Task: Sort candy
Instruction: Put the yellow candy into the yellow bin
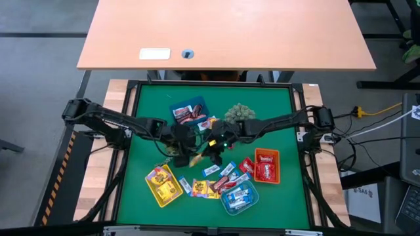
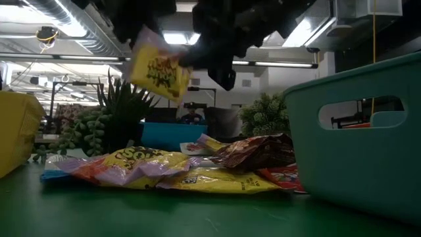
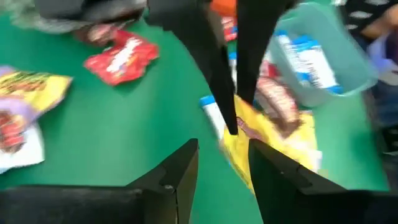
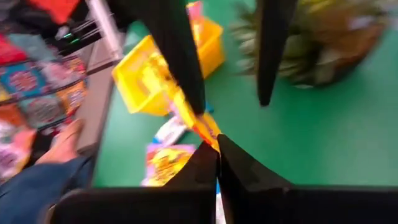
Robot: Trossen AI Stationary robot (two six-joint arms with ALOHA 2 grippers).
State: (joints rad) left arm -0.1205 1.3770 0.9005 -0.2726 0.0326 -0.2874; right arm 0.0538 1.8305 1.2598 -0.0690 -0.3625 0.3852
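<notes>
Roughly halfway: trays (image 1: 164, 185) partly filled, loose candy (image 1: 209, 188) heaped mid-table. Right gripper (image 4: 212, 142) pinching a yellow sweet (image 2: 158, 71) in the air; left gripper (image 3: 224, 168) open, meeting it.

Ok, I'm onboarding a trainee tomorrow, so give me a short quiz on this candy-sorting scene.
1. True or false: the orange tray holds red candy.
2. Which gripper is shut on the yellow candy held in the air? A) left B) right
3. Which tray holds the blue-and-white candy?
Key: 1 true. 2 B: the right gripper holds it, and the left gripper has its fingers open. 3 the teal tray.
</notes>
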